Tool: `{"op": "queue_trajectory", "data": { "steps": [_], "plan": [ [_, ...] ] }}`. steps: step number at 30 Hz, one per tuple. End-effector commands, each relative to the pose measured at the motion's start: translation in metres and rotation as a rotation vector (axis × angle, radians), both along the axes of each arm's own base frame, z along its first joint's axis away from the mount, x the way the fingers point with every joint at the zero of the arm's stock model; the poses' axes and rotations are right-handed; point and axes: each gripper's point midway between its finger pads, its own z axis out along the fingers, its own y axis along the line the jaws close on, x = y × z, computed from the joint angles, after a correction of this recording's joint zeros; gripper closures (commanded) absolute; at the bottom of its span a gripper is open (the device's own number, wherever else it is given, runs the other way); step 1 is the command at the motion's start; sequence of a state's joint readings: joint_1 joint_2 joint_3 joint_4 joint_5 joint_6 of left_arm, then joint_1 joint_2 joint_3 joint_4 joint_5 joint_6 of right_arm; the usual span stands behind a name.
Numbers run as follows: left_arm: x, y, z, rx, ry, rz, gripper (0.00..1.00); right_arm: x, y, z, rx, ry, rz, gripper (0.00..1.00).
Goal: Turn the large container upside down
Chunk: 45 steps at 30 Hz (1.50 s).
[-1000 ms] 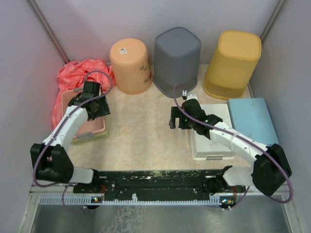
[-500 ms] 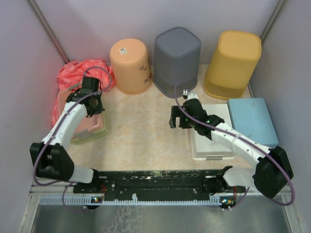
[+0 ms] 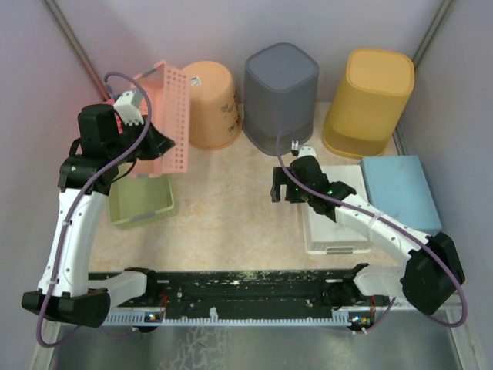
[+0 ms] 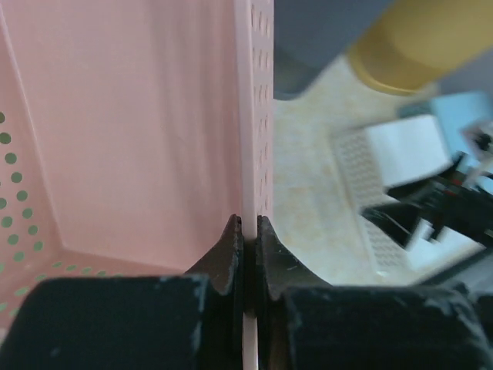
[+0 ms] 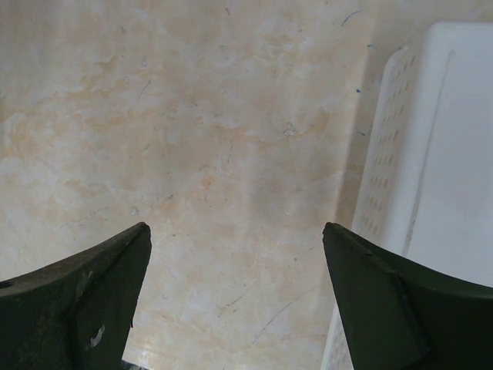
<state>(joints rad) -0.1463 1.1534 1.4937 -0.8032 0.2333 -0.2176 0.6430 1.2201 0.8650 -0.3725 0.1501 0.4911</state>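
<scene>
Pink basket [image 3: 166, 116]: held in the air, tipped steeply on its side, above and just behind the green basket [image 3: 142, 202].
Left hand [image 4: 246, 231]: pressed together, pinching the pink basket's thin wall, one finger on each face.
Right hand [image 5: 235, 231]: spread wide, holding nothing, over bare tabletop [image 5: 192, 116] well right of the green basket, beside a white basket [image 5: 431, 154].

An orange bucket [image 3: 208, 104], a grey bin [image 3: 280, 92] and a yellow bin [image 3: 371, 100] stand in a row at the far side of the surface [image 3: 231, 208]. A green basket [image 3: 142, 202] sits on the left. On the right, a white basket [image 3: 320, 231] lies just beside a blue box [image 3: 400, 193].
</scene>
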Motion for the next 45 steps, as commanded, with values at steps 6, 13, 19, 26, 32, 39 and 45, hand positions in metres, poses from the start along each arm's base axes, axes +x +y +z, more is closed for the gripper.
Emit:
{"op": "queue_trajectory", "data": {
  "steps": [6, 13, 19, 26, 32, 39, 45],
  "plan": [
    [-0.067, -0.109, 0.046, -0.651, 0.013, -0.630, 1.00, 0.039, -0.099, 0.068, -0.096, -0.206, -0.330, 0.06],
    [-0.102, -0.126, 0.019, -0.928, 0.134, -0.723, 1.00, 0.035, -0.153, 0.108, -0.080, -0.364, -0.536, 0.06],
    [-0.109, -0.160, -0.004, -0.990, 0.258, -0.773, 1.00, 0.030, -0.162, 0.123, -0.038, -0.430, -0.590, 0.06],
    [-0.107, -0.184, -0.026, -1.223, 0.332, -0.848, 1.00, 0.028, -0.156, 0.120, -0.009, -0.413, -0.568, 0.07],
    [-0.105, -0.185, -0.046, -1.312, 0.378, -0.891, 1.00, 0.022, -0.163, 0.123, -0.031, -0.427, -0.578, 0.07],
    [-0.094, -0.192, -0.105, -1.210, 0.459, -0.790, 0.71, 0.020, -0.163, 0.120, -0.027, -0.422, -0.575, 0.07],
    [-0.068, -0.188, -0.198, -0.907, 0.588, -0.540, 0.47, 0.021, -0.164, 0.120, -0.049, -0.421, -0.566, 0.07]
  ]
}}
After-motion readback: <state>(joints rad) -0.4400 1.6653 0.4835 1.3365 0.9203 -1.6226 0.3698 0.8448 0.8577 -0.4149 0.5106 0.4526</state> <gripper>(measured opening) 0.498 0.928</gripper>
